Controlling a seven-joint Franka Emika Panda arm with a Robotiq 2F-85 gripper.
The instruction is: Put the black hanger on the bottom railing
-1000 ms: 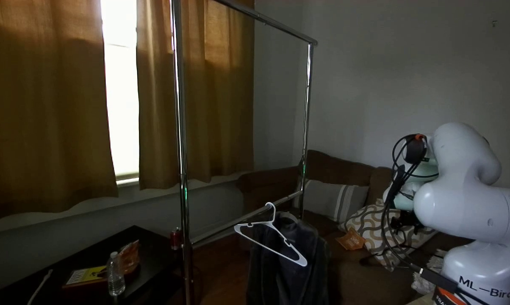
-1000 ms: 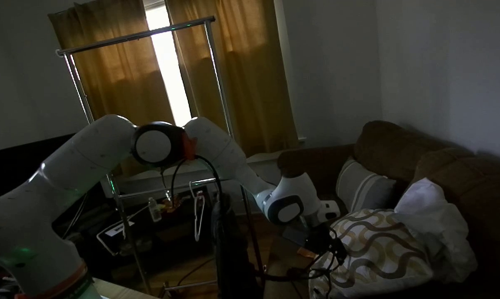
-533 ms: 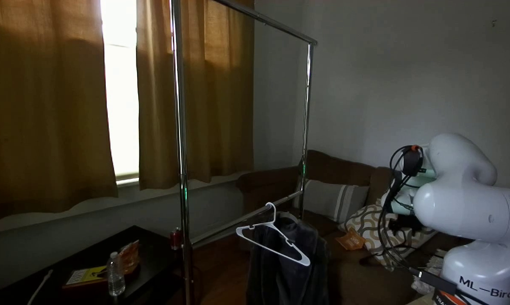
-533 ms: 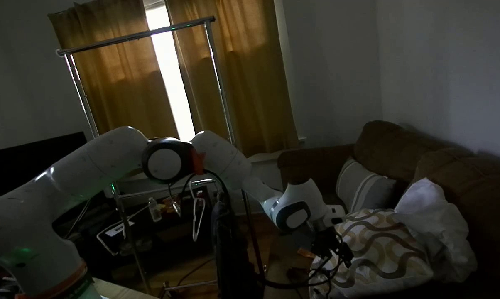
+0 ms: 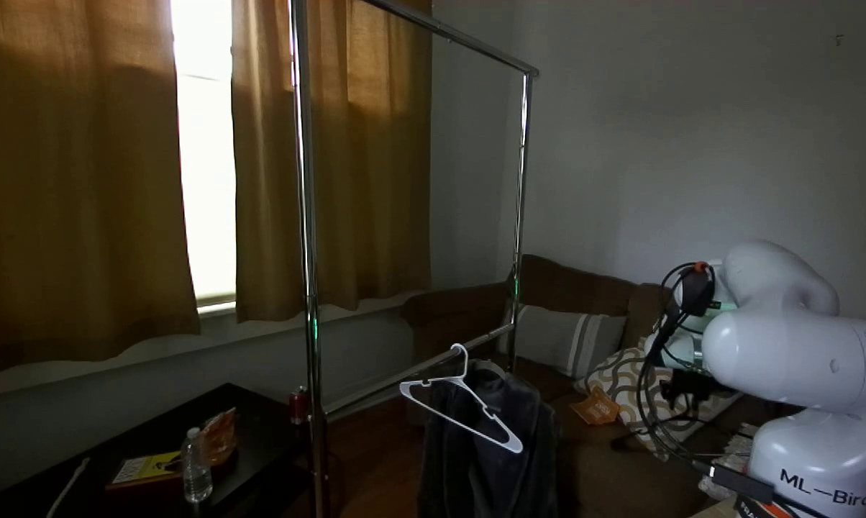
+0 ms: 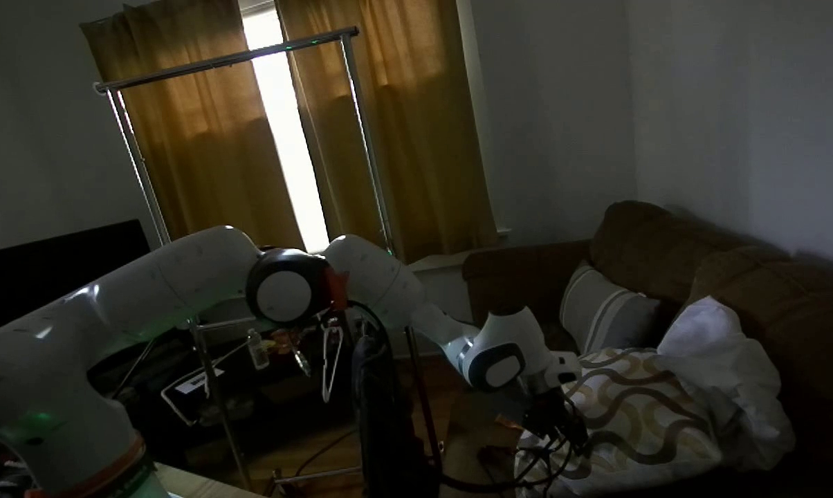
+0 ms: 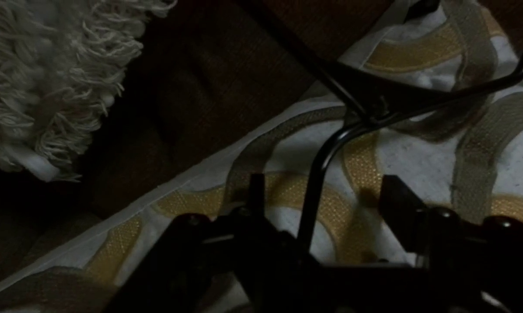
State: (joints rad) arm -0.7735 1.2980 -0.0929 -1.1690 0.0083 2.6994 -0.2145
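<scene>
The black hanger [image 7: 316, 191] lies on the patterned pillow in the wrist view. A curved rod of it runs down between my gripper's fingers [image 7: 324, 187], nearer the left one, and its lower end is hidden by the gripper. The fingers are wide apart and not closed on it. In both exterior views the gripper [image 5: 681, 388] [image 6: 558, 425] is low over the couch at the pillow. The hanger shows as a thin dark line [image 5: 623, 435] in an exterior view. The bottom railing [image 5: 492, 336] [image 6: 226, 323] is the rack's lower grey crossbar, partly hidden by the arm in an exterior view.
A white hanger [image 5: 465, 417] and a dark garment [image 5: 487, 453] hang on the bottom railing. The patterned pillow [image 6: 645, 408], a grey striped pillow [image 6: 607, 311] and white cloth [image 6: 728, 366] lie on the brown couch. A fringed item [image 7: 61, 87] is beside the pillow. A black table [image 5: 253, 417] stands behind the rack.
The arm has come down, and the gripper has moved lower and slightly right in an exterior view, nearer the patterned pillow. The white hanger sways slightly.
</scene>
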